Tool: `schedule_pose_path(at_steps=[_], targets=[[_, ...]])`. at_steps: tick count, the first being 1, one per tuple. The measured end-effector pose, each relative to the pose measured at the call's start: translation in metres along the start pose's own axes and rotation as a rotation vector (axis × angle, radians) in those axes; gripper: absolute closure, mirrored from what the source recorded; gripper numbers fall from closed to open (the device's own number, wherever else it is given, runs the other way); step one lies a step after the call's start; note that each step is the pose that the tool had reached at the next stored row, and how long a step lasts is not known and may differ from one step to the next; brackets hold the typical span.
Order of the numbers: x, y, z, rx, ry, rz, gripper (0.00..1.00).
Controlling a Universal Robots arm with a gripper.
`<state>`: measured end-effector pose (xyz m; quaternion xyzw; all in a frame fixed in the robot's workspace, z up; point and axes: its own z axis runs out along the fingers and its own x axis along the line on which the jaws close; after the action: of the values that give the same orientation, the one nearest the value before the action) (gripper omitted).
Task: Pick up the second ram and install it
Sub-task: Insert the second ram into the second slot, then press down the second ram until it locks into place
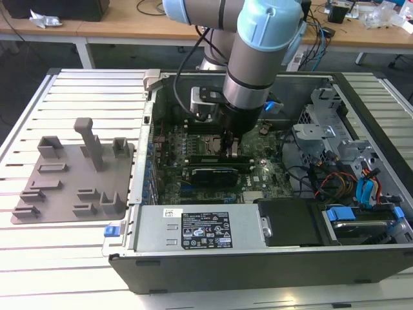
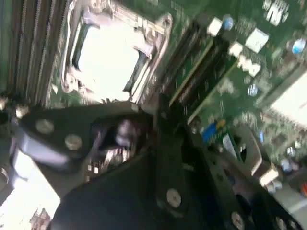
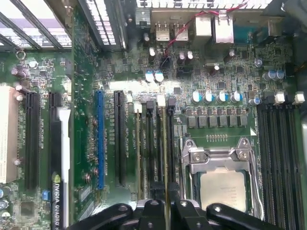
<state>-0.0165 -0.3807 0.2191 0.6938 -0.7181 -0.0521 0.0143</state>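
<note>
Pinching the second ram (image 3: 165, 158) edge-on in the gripper (image 3: 166, 208), fingers closed down to about the board's own thickness. Hovering or sitting it over one of the black memory slots (image 3: 152, 143) just beside the processor (image 3: 223, 189), going by the first wrist view; not managing to tell whether it's seated. Guessing that doing this well is coming down to holding the stick dead upright, lining its notch up with the slot's key, and pressing straight down evenly, no rocking. Spotting a white sticker on the power supply (image 1: 203, 236) and some print on the graphics card (image 3: 57, 201), the card's reading "NVIDIA QUADRO".
</note>
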Motion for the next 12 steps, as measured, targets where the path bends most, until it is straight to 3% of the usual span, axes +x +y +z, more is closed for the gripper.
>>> schedule_pose_path(at_steps=[1, 2, 5, 6, 12], targets=[[0.0002, 0.0003, -0.0005, -0.0005, 0.0013, 0.001, 0.79], [0.0001, 0.0007, -0.0038, -0.0006, 0.0016, 0.001, 0.79], [-0.0062, 0.0039, -0.0358, -0.0002, 0.0026, 0.001, 0.81], [-0.0081, 0.0049, -0.0462, -0.0003, 0.0033, 0.001, 0.9], [-0.0082, 0.0042, -0.0467, -0.0002, 0.0031, 0.001, 0.9]])
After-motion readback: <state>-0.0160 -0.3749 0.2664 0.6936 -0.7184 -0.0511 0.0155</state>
